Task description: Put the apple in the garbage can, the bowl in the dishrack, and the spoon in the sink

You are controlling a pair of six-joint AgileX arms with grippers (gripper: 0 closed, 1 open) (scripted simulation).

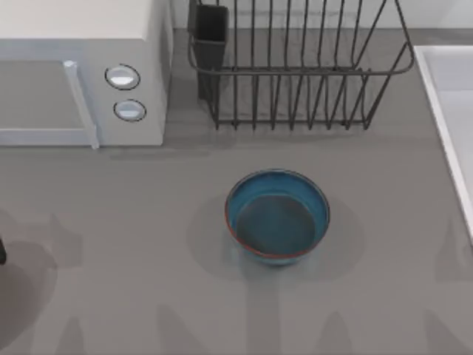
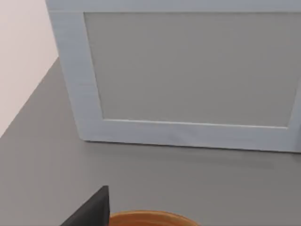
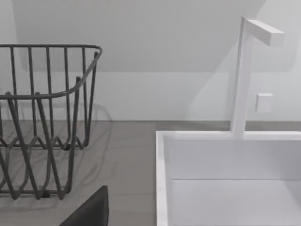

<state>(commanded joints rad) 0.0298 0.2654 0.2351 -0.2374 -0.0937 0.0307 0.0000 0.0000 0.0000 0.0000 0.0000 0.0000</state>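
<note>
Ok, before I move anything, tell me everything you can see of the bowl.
The bowl is round and deep, glazed teal-blue like ceramic, with a thin reddish-brown rim and a darker grey-blue inside that looks empty. It stands upright on the grey table, near the middle, in front of the dishrack and apart from it, with the microwave off to its left and the sink to its right. Nothing touches it but the table.

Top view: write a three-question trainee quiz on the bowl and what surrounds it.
1. True or false: the bowl sits inside the dishrack.
2. What stands at the table's left, by the dishrack? A microwave, B toaster, C kettle.
3. Fill in: the pale basin at the table's right edge is the ____.

Key: 1 false, it stands on the table in front of the dishrack; 2 A; 3 sink.
</note>
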